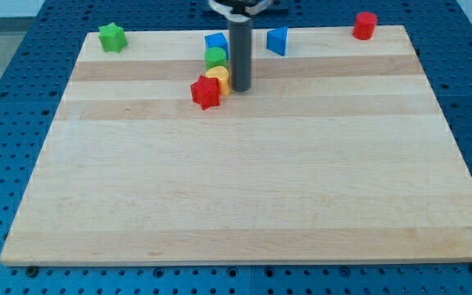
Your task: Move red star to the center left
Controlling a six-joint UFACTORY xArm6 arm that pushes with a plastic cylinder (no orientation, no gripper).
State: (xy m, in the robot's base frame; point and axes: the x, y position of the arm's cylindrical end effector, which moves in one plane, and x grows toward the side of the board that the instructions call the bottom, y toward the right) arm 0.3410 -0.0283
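The red star (206, 93) lies on the wooden board (244, 180) near the view's top, a little left of the middle. A yellow block (219, 79) touches its upper right side. My tip (241, 88) stands just to the right of the yellow block and to the right of the red star. A green round block (215, 57) sits above the yellow one, and a blue block (216, 43) sits above that, partly behind the rod.
A green star (112, 37) lies at the board's top left corner. A second blue block (278, 40) lies right of the rod at the top edge. A red cylinder (365, 25) stands at the top right. A blue pegboard table (6, 123) surrounds the board.
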